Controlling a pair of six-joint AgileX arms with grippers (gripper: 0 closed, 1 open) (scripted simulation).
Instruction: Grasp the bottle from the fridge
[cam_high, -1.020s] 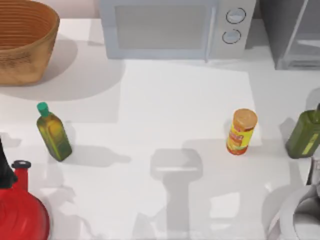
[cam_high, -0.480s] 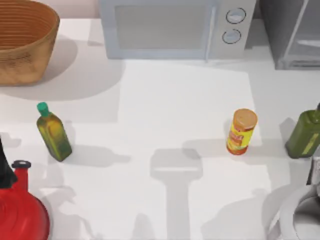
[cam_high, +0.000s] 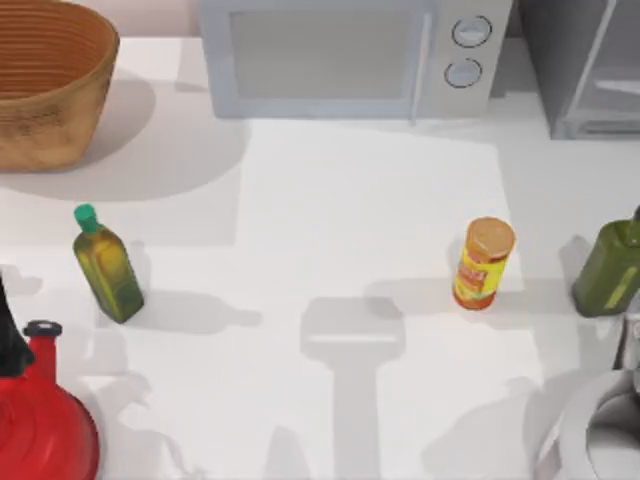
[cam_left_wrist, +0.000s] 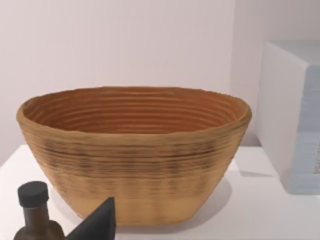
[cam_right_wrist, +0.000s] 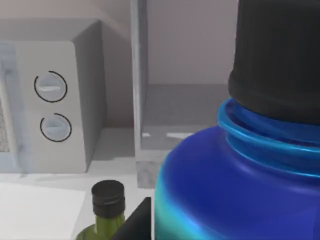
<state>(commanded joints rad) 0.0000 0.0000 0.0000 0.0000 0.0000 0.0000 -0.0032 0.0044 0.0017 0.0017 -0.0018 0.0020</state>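
A woven basket (cam_high: 45, 80) sits at the surface's (cam_high: 350, 200) far left corner, the microwave (cam_high: 350, 55) mid-back, the fridge (cam_high: 590, 65) far right. In the right wrist view the blue bottle (cam_right_wrist: 240, 190) looms against a dark finger (cam_right_wrist: 137, 222); I cannot tell whether the fingers grip it. The middle lies open.

Middle of the desk (cam_high: 330, 200) is open from the microwave (cam_high: 340, 55) front down to the near edge. Left side obstructed: basket (cam_high: 45, 80) at the far corner, olive-yellow bottle (cam_high: 106, 265) standing nearer, red kettle (cam_high: 40, 420) at the near corner. Right side obstructed: orange canister (cam_high: 484, 263) upright, dark green bottle (cam_high: 610, 265) at the desk's right edge, with a clear lane between them. Fridge (cam_high: 590, 65) occupies the far right corner. In the right wrist view the blue bottle (cam_right_wrist: 235, 185) sits close in front, with the fridge interior beyond
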